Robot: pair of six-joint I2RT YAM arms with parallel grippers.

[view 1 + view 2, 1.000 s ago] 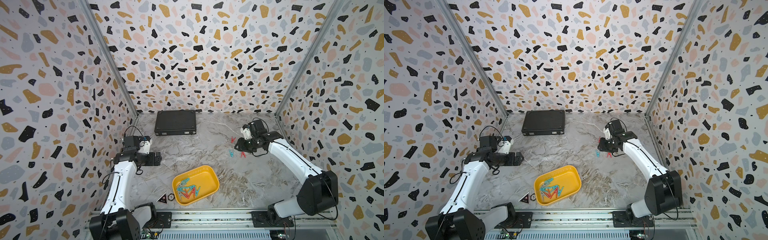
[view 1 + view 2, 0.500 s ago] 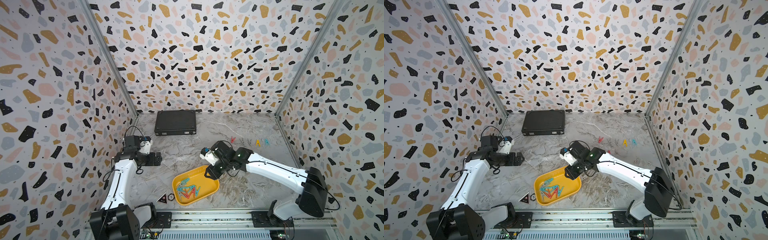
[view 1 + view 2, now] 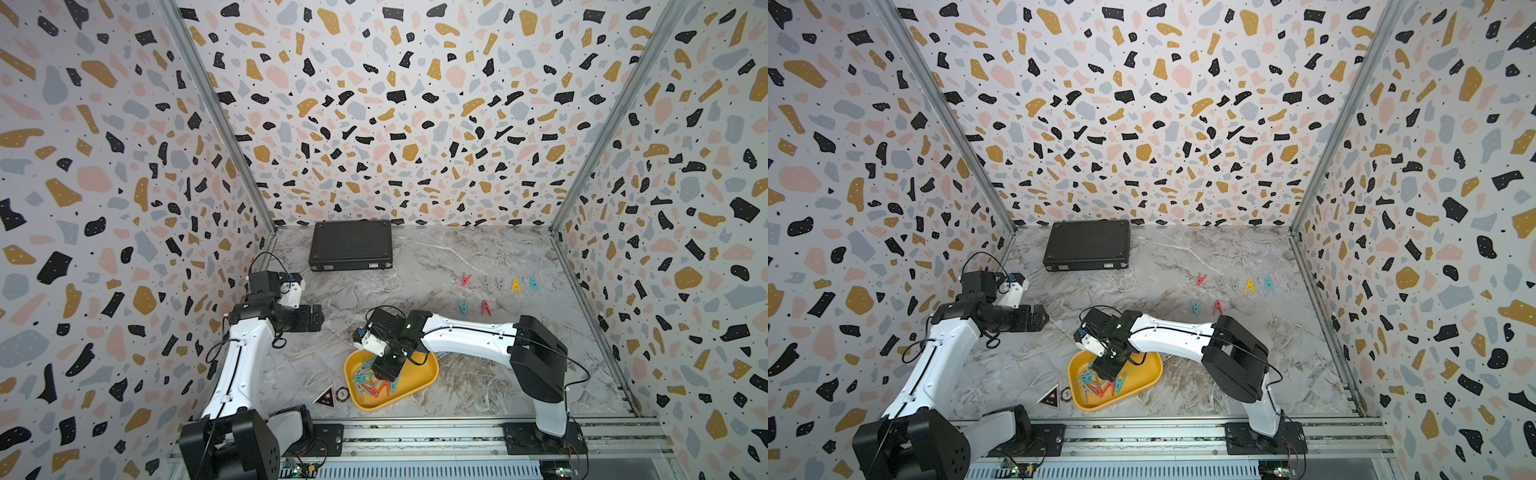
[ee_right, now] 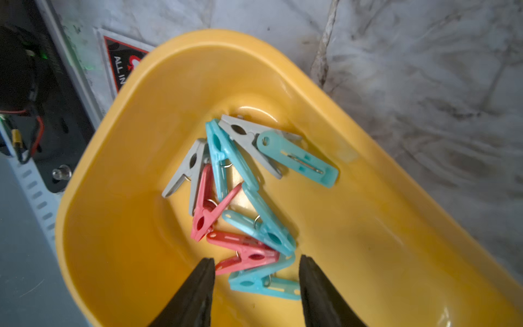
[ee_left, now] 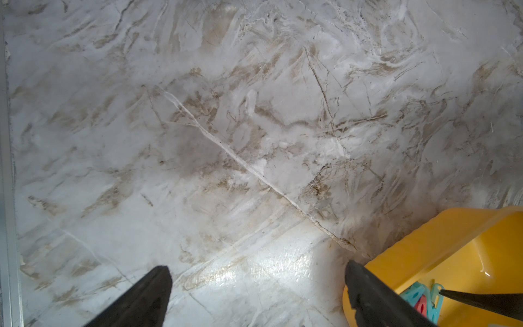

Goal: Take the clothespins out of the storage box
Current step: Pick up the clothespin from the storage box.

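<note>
The clothespins [image 4: 240, 203] you have left lie in a loose tangle at one end of the yellow storage box [image 4: 127, 170]. About eight are there: teal, red and grey, several crossing one another. The box sits near the front edge of the marble table [image 3: 457, 257]. Farther back on the right, well apart from the box, at least five pegs [image 3: 485, 308] are already laid out singly, so by my count you are a bit under halfway.

Your right gripper [image 4: 257, 259] hangs inside the box over the near end of the pile. Its fingers [image 4: 198, 288] are apart and clamp nothing. A red peg [image 4: 243, 252] and a teal peg [image 4: 263, 283] lie between them, but I cannot tell whether the tips touch either one. They overlap, so closing here may catch both.

Your left gripper [image 5: 254, 283] hovers over bare table just beside the box, its fingers spread wide and empty.
</note>
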